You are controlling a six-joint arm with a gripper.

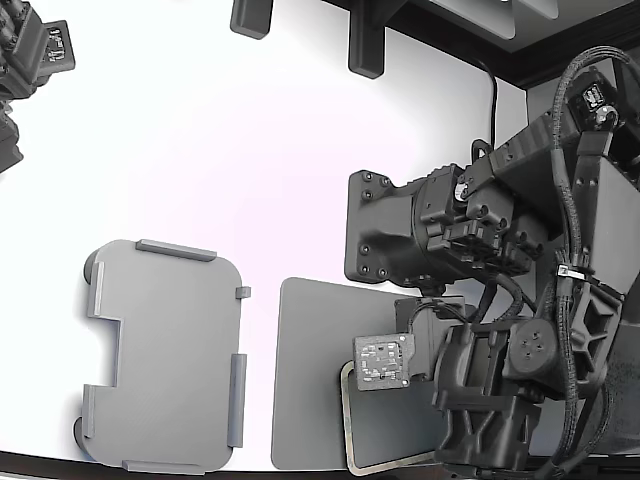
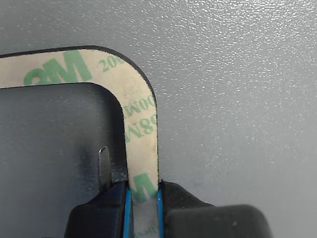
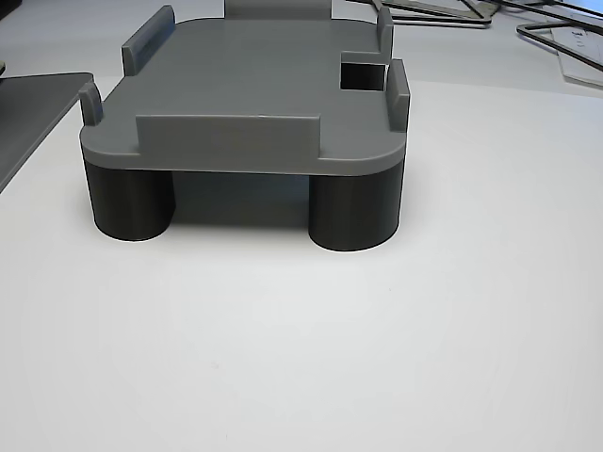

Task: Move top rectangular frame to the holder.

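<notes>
The top rectangular frame (image 2: 141, 116) is a thin tan ring with green print and an open centre. In the wrist view my gripper (image 2: 143, 210) is shut on one side of it, with the strip clamped between two blue-lined jaws next to a rounded corner. In the exterior view the frame's edge (image 1: 347, 420) shows at the bottom, over the dark pad, and the rest is hidden under my arm (image 1: 500, 380). The holder (image 1: 160, 350) is a light grey tray with raised tabs and a side notch, at the exterior view's left, with nothing in it. It also shows in the other view (image 3: 254, 94), standing on dark round legs.
A dark grey flat pad (image 1: 310, 360) lies between the holder and my arm, and its edge shows in the other view (image 3: 28, 108). A second arm (image 1: 30, 60) sits at the exterior view's top left. Thin frames (image 3: 556, 38) lie behind the holder in the other view.
</notes>
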